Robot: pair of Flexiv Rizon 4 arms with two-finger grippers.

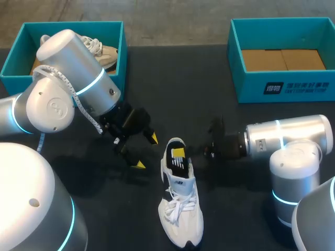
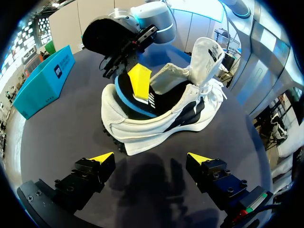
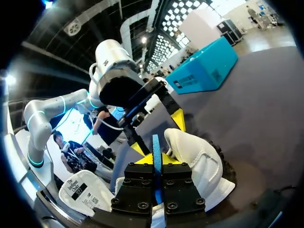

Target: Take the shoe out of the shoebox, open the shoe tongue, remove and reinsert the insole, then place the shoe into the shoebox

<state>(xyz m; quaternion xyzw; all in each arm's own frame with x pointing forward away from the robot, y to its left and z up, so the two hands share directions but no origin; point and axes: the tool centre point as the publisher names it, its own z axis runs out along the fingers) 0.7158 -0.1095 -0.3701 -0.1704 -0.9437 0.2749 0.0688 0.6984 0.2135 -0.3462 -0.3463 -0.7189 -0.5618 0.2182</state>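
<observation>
Dark counter (image 1: 183, 94), two teal boxes along its far edge. Shoebox (image 1: 282, 86) at the upper right of the frame, bare cardboard floor showing, probably kept free to take the shoe back. Second box (image 1: 63, 25) at the upper left, holding another pale shoe (image 1: 102, 52).

White shoe (image 1: 182, 209) out on the counter at lower centre of the frame, toe toward the bottom edge, heel toward the boxes, well apart from both. Laces (image 1: 175, 209) slack, tongue (image 2: 207, 54) pulled up and back, evidently to widen the mouth for the insole.

Insole (image 2: 124, 90), black with a blue rim, standing partly out of the heel opening and tilted upward. Right claw (image 3: 156, 159) set onto it edge-on, a yellow tip on each face, pinching the blue rim between them. Reaching in from the right of the frame, seemingly so as to slide the insole along the shoe's length rather than bend it.

Left claw (image 2: 151, 159) spread wide and empty, low over the counter, just short of the shoe's side and not touching it. Likely placed there to brace the shoe against dragging.

Judged step: insole either midway out or midway back in, cannot tell which. Return to the shoebox not yet done.
</observation>
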